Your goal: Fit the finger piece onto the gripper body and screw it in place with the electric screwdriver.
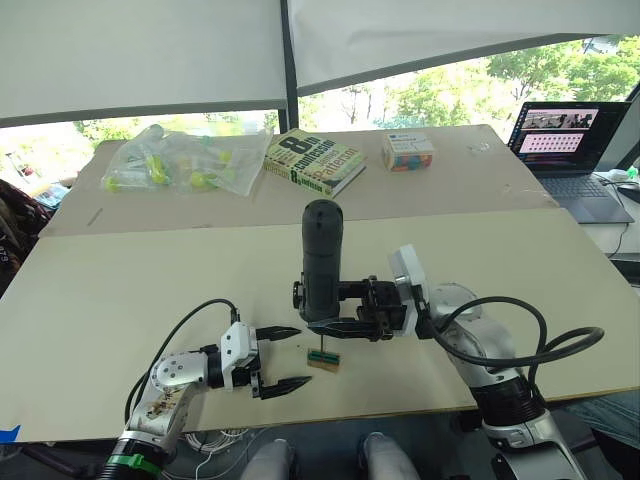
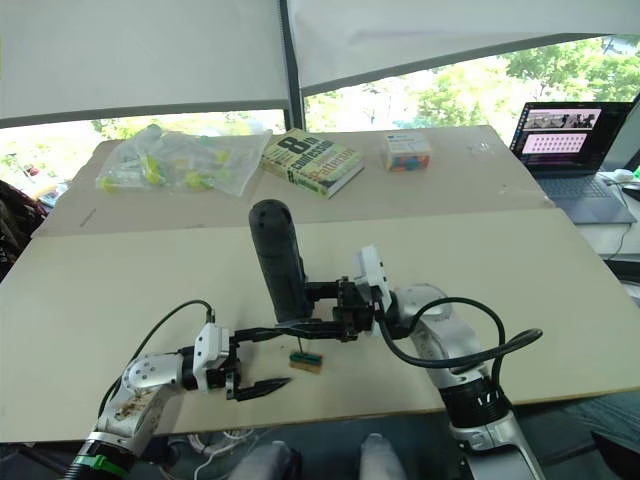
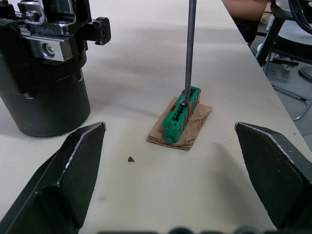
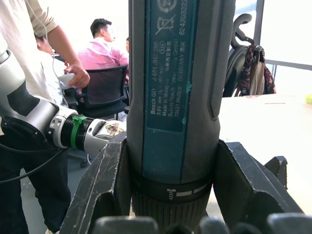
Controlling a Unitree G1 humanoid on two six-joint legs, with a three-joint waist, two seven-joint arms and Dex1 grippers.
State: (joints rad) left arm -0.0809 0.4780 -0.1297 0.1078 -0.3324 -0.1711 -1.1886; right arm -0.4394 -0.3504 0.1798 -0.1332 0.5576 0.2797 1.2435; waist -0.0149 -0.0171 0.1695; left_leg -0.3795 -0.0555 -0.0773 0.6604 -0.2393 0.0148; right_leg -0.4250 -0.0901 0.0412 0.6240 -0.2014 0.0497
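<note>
While the right gripper (image 1: 345, 312) clamps the thick black cylindrical electric screwdriver (image 1: 321, 258) upright near the pale bench's (image 1: 120, 300) front edge, the left wrist view reveals its thin metal bit (image 3: 189, 48) resting on a ridged green plastic block (image 3: 181, 115) over tan cardboard. The left gripper (image 1: 281, 358), just beside, gapes wide and empty.

electric screwdriver (image 4: 178, 97) | upright, clamped between right gripper (image 4: 178, 195) jaws | people behind

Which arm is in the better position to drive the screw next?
Right. The right gripper holds the thick black pen-shaped electric screwdriver upright, its thin bit on the small green block. The left gripper is open beside it.
</note>
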